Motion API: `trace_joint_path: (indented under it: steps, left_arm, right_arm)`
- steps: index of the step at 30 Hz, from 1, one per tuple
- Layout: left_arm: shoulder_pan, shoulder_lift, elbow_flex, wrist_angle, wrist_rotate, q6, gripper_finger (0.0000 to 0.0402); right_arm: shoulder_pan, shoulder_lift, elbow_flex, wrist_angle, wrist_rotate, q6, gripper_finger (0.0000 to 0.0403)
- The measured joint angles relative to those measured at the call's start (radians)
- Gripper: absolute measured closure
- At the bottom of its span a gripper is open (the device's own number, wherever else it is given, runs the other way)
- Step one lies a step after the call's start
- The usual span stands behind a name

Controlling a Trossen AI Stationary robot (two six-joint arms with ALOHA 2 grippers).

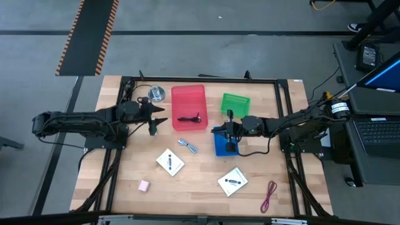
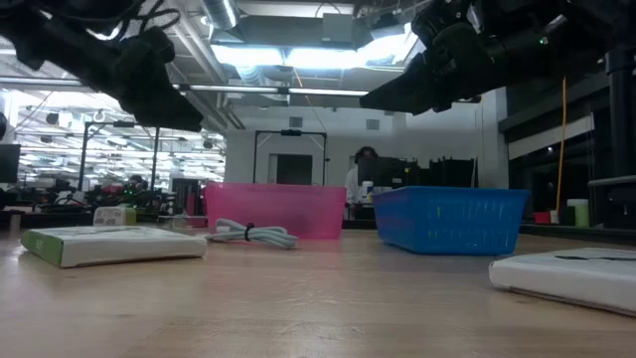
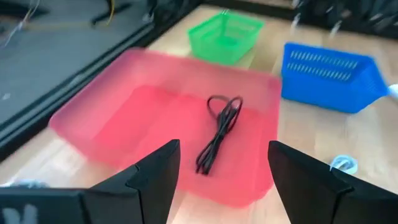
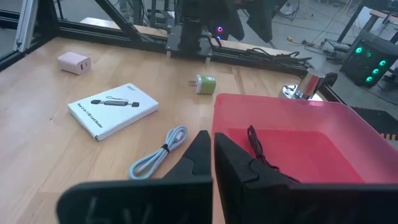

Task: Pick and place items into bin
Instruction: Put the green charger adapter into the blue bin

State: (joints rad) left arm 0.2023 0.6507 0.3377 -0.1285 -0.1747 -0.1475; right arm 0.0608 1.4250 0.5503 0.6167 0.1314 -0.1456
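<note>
High view: left arm stretched in from the table's left edge, left gripper (image 1: 157,120) just beside the red bin's (image 1: 189,95) left wall, fingers spread, nothing held. Right arm reaching in from the right, right gripper (image 1: 229,130) over the blue bin (image 1: 219,149), fingers pressed together, empty. Black cord (image 1: 189,118) lying inside the red bin. Green bin (image 1: 235,102) beside the red one, silver disc (image 1: 155,94) at the red bin's other side. On the bare wood: grey cable (image 1: 187,145) below the red bin, two white cards (image 1: 170,162) (image 1: 233,181), pink cube (image 1: 144,185) near the front left, dark red cord (image 1: 269,195) near the front right. Laptop on a stand off the table's right side; hazard-striped floor strip behind.

Low view: both arms hanging dark above the table. Card (image 2: 114,244) at left, cable (image 2: 252,235) before the pink-looking bin (image 2: 275,208), blue bin (image 2: 452,219) at right, second card (image 2: 571,275) at the near right edge. Workshop behind, ceiling lights, a person standing far back.

Left wrist view: fingers (image 3: 157,177) wide apart over the red bin (image 3: 124,118), cord (image 3: 219,131) resting inside; green bin (image 3: 224,36) and blue bin (image 3: 329,76) beyond.

Right wrist view: fingers (image 4: 199,158) closed together. Cable (image 4: 157,160), card (image 4: 113,109), cube (image 4: 74,62), small green-white piece (image 4: 203,84) on the wood; red bin (image 4: 292,134) with the cord (image 4: 264,158).
</note>
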Motion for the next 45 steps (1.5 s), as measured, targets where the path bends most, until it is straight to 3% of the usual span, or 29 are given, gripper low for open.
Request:
trace_joint_path:
  steps: [9, 16, 20, 23, 32, 45]
  left_arm:
    - [-0.12, 0.237, 0.24, -0.316, -0.079, -0.188, 0.0164]
    - [-0.137, 0.412, 0.411, -0.703, -0.118, -0.379, 0.0164]
    - [-0.127, 0.478, 0.442, -0.828, -0.084, -0.571, 0.0162]
    - [-0.121, 0.51, 0.439, -0.852, -0.029, -0.693, 0.0162]
    - [-0.12, 0.586, 0.438, -0.867, -0.014, -0.899, 0.0162]
    - [-0.158, 0.719, 0.437, -0.862, -0.073, -1.164, 0.016]
  right_arm:
    - [-0.036, 0.0, 0.0, 0.005, 0.0, -0.016, 0.0402]
    - [-0.043, 0.0, 0.0, 0.0, -0.001, -0.014, 0.0402]
    - [-0.043, 0.0, 0.0, 0.0, -0.002, -0.013, 0.0402]
    - [-0.043, 0.001, 0.0, 0.0, -0.002, -0.013, 0.0402]
    - [-0.043, 0.001, 0.001, -0.038, -0.003, 0.015, 0.0402]
    - [-0.043, 0.001, 0.001, -0.086, -0.003, 0.01, 0.0402]
